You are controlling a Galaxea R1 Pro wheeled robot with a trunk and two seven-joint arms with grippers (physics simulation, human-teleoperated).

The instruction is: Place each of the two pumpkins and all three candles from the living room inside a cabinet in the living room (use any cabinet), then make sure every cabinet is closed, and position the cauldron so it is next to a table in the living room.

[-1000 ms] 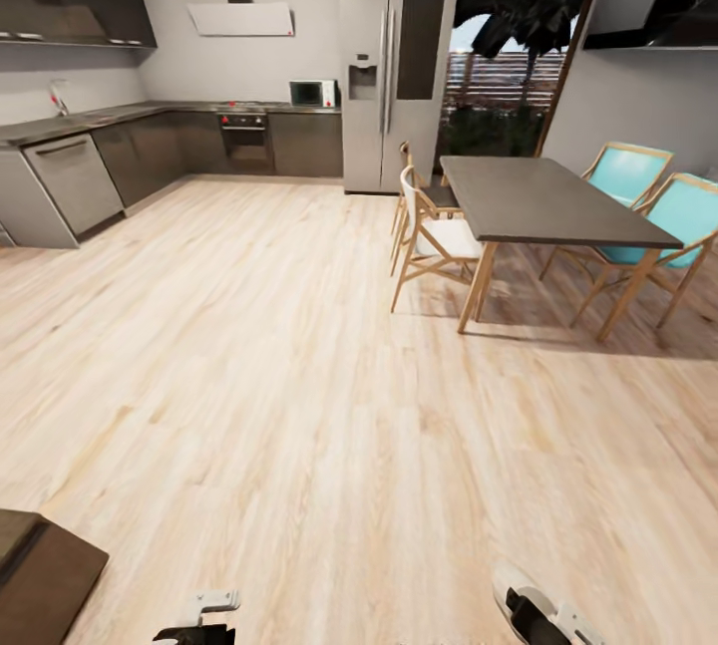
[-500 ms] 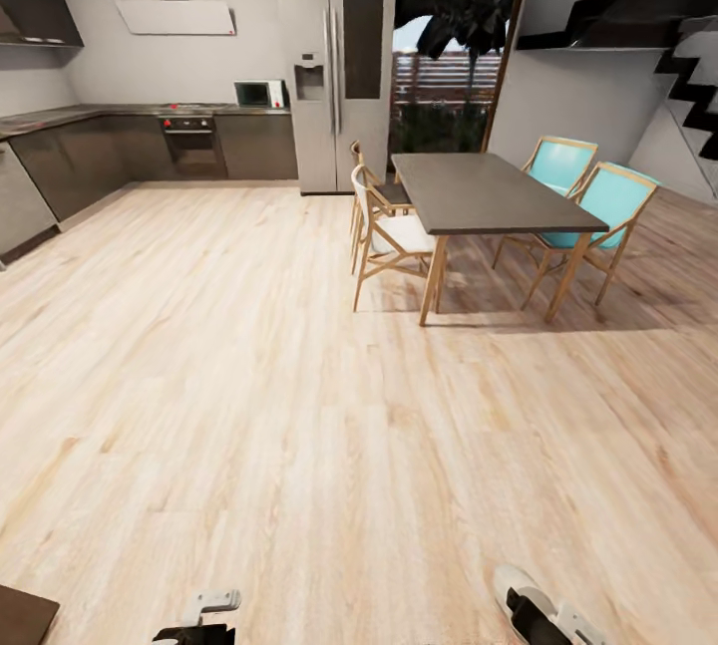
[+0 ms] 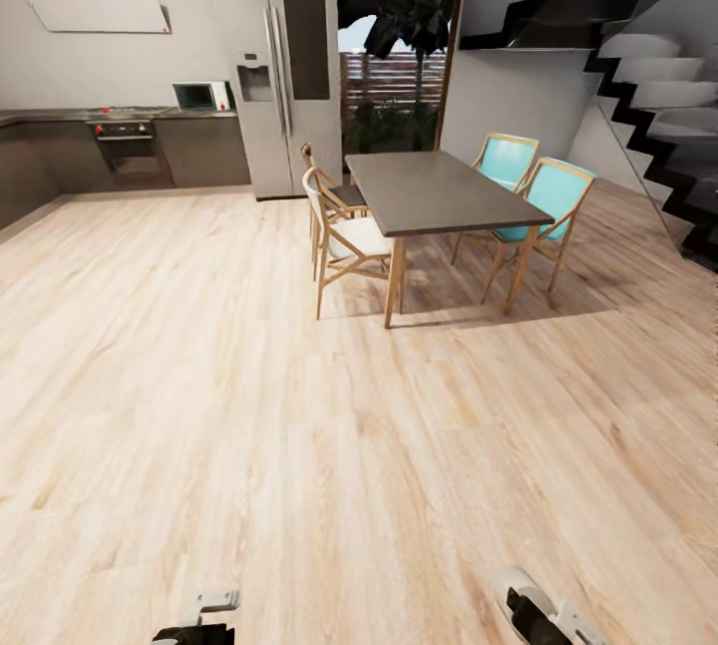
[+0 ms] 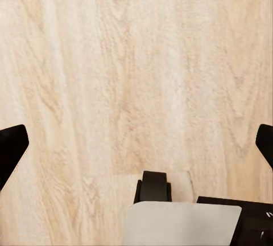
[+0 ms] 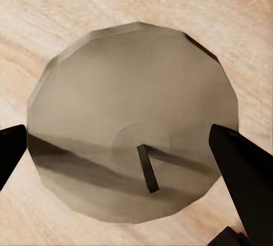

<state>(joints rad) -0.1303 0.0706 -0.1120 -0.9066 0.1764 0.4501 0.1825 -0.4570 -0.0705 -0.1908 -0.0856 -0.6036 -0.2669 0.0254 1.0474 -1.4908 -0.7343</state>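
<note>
In the right wrist view a round, pale grey-beige candle (image 5: 133, 86) with a short dark wick sits end-on between my right gripper's (image 5: 119, 143) black fingers, which press on its sides above the wooden floor. The left gripper (image 4: 142, 138) stands open over bare floor, nothing between its fingers. In the head view both grippers hang low at the picture's lower edge, the left gripper (image 3: 199, 620) and the right gripper (image 3: 538, 610). The pumpkins, cabinet, cauldron and coffee table are out of view.
Ahead lies wide light wooden floor (image 3: 249, 406). A grey dining table (image 3: 429, 191) with wooden and turquoise chairs (image 3: 548, 201) stands ahead right. A steel fridge (image 3: 274, 67) and kitchen counter (image 3: 120, 142) line the far wall. A black staircase (image 3: 658, 97) rises at right.
The camera has swung right: kitchen and dining table slid left in the picture, the staircase came into view, and a dark brown furniture corner left the lower left. Both grippers hold their places.
</note>
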